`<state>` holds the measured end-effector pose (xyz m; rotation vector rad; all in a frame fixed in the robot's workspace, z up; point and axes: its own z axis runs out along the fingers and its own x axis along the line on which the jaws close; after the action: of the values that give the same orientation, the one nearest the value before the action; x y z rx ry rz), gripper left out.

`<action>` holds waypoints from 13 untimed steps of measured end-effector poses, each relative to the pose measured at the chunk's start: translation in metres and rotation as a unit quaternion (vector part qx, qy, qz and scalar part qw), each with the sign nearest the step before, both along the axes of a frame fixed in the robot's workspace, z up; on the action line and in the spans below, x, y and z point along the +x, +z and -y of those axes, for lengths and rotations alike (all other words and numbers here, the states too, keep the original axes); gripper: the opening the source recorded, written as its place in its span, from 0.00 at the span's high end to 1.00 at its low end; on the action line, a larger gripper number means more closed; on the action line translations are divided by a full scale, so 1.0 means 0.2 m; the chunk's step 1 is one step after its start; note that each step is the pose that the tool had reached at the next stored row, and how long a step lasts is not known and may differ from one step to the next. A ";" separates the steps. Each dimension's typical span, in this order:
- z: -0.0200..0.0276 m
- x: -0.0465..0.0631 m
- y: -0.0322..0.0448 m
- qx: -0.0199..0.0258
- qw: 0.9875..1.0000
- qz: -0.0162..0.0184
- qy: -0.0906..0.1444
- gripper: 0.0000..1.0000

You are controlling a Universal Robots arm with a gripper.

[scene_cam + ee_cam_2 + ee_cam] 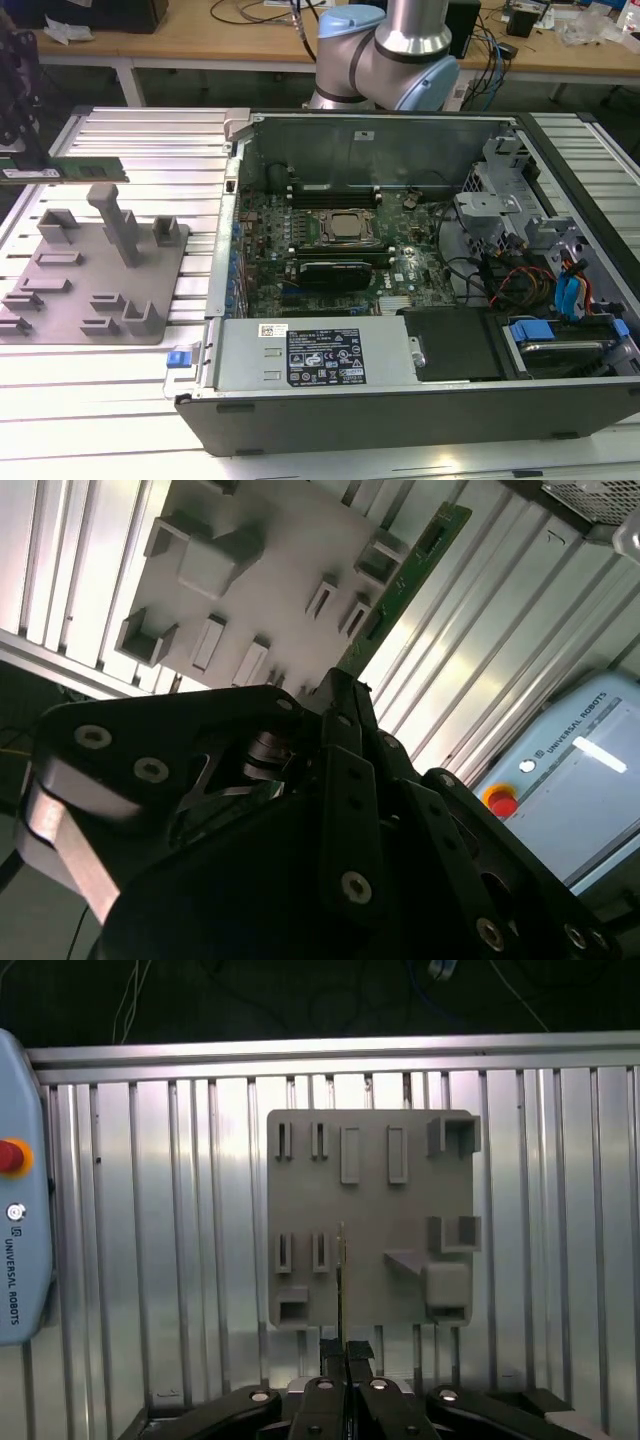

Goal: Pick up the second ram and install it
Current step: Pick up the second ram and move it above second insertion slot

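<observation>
The second ram (85,168) is a long green stick held level in the air at the exterior view's far left, above the grey fixture plate (100,300). My black gripper (24,158) is shut on it near its middle. In the second wrist view the ram (405,580) runs out from between the fingertips of the gripper (340,687) over the plate (270,570). The first wrist view shows the ram (341,1270) edge-on as a thin line above the gripper (345,1348). The open computer case (300,405) with its motherboard (290,290) lies toward the exterior view's right.
Grey blocks and a tall post (118,222) rise from the fixture plate under the ram. In the case are the CPU socket (345,228), a black card (335,272) and cables (500,275). A teach pendant (18,1210) lies on the ribbed metal table (130,135).
</observation>
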<state>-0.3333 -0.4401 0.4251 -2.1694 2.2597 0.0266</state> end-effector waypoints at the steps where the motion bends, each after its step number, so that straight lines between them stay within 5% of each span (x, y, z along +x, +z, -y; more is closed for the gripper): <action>1: 0.000 0.02 0.000 0.000 1.000 0.000 0.000 0.91; 13: 0.000 0.19 0.000 0.000 1.000 0.000 0.000 0.91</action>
<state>-0.2959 -0.4401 0.4251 -2.1695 2.2598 0.0268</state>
